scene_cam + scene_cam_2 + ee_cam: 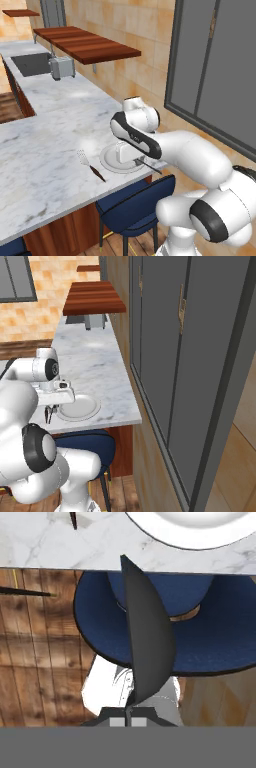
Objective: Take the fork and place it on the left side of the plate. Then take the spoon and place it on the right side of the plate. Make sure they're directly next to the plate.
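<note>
**End effector clamped on the spoon at the plate's near edge**

The end effector points down, fingers shut on the spoon, whose grey bowl rises straight from the tips in the hand view. It hangs over the front edge of the counter, just beside the near rim of the plate. The arm bends forward and low over the counter, wrist folded above the plate. One fork lies left of the plate, close beside it. One spoon, one plate. A blue stool stands beneath.
</note>
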